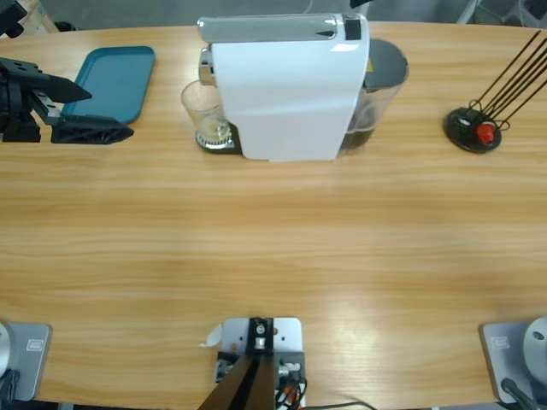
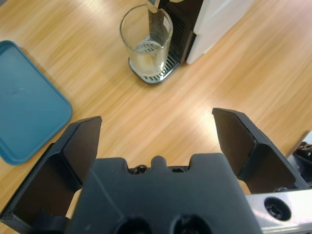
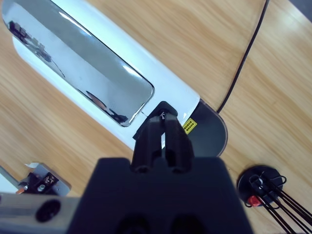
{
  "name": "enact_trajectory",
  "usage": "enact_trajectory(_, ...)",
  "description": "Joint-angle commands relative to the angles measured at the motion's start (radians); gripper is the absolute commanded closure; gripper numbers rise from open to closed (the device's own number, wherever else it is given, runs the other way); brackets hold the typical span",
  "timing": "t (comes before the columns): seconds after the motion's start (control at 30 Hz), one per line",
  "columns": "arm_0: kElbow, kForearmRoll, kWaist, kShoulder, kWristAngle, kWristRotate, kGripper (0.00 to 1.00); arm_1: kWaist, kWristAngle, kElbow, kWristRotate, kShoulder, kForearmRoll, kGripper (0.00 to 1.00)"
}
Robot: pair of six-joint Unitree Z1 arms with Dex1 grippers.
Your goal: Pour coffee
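Note:
A white coffee machine [image 1: 291, 94] stands at the table's far middle, with a clear glass [image 1: 203, 107] on its drip grate under the spout. The glass [image 2: 146, 39] looks clear inside; the coffee is not in view. My left gripper [image 1: 109, 111] is at the left edge, open and holding nothing, its jaws pointing toward the glass. In the left wrist view the left gripper [image 2: 156, 119] is well short of the glass. My right gripper [image 3: 163, 116] is shut, its tips over the rear top of the machine [image 3: 97, 73], just behind the chrome lid; touching or not, I cannot tell.
A blue tray [image 1: 115, 81] lies at the far left, beside the left gripper. The dark water tank [image 1: 380, 85] sits at the machine's right end. A black round base with a red part [image 1: 472, 128] and thin black rods stands at the far right.

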Motion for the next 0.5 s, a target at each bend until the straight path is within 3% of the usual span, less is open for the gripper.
enact_trajectory(0.03, 0.031, -0.007, -0.006, 0.029, -0.019, 0.012, 0.004, 0.014, -0.006, 0.030, -0.005, 0.067, -0.015, 1.000)
enact_trajectory(0.5, 0.029, -0.009, -0.006, 0.039, -0.022, 0.019, 0.004, 0.015, -0.004, 0.060, -0.005, 0.068, -0.018, 1.000)
